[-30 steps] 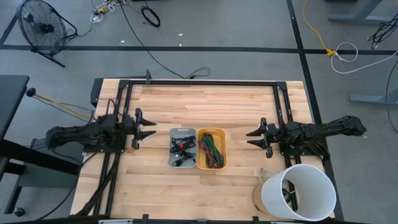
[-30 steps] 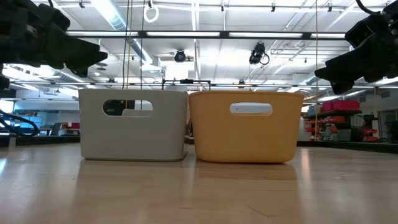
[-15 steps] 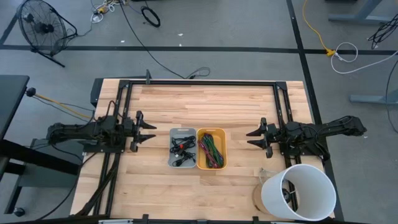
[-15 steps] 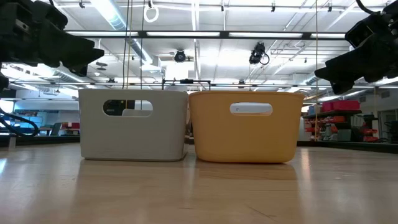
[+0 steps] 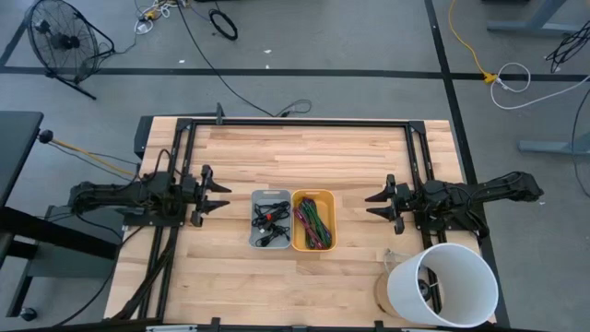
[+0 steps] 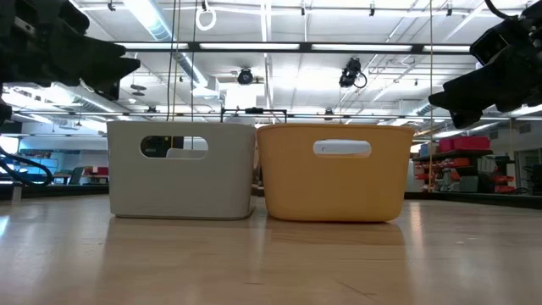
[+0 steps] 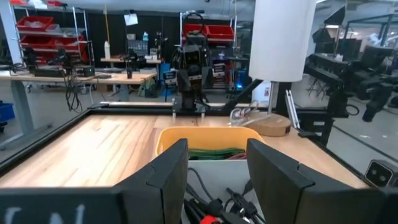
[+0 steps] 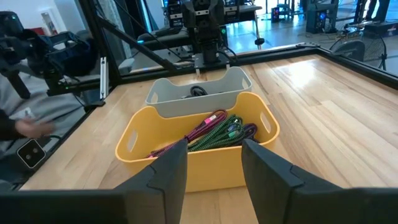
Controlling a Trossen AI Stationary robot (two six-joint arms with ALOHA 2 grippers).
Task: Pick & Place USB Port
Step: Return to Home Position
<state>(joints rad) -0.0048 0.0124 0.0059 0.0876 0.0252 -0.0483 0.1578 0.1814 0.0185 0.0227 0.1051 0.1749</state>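
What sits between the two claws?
Two bins side by side: a gray bin nearer the left claw, a yellow bin nearer the right claw, both holding cables. The high view shows it best.

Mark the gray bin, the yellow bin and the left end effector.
gray bin (image 6: 182, 188): low view, front wall.
yellow bin (image 6: 334, 191): low view, front wall.
left end effector (image 5: 228, 196): high view, midway between fingertips.

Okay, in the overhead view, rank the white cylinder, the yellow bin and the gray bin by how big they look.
1. The white cylinder, clearly largest, though standing tall puts it nearer the camera.
2. The yellow bin and gray bin tie: side by side, they look about the same.
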